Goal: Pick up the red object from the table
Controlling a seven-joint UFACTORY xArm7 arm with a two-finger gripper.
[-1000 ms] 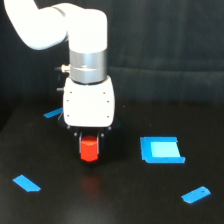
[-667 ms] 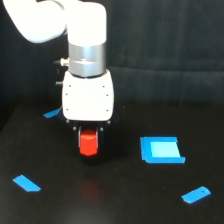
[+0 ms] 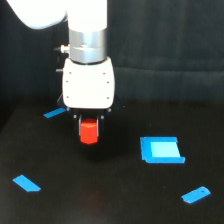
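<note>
While clamped between the fingers of the gripper (image 3: 89, 131) directly beneath the white wrist, hangs as a red hexagonal block (image 3: 89, 131) clear above the black table (image 3: 110, 200), well inside its edges, left of the square blue piece (image 3: 160, 150).

The white arm descends vertically from the upper left, its grey wrist collar above a boxy white housing; below it the gripper (image 3: 89, 131) points straight down, its dark fingers (image 3: 79, 125) seemingly closed on the red object (image 3: 89, 132), though the fingertips are blurred
</note>
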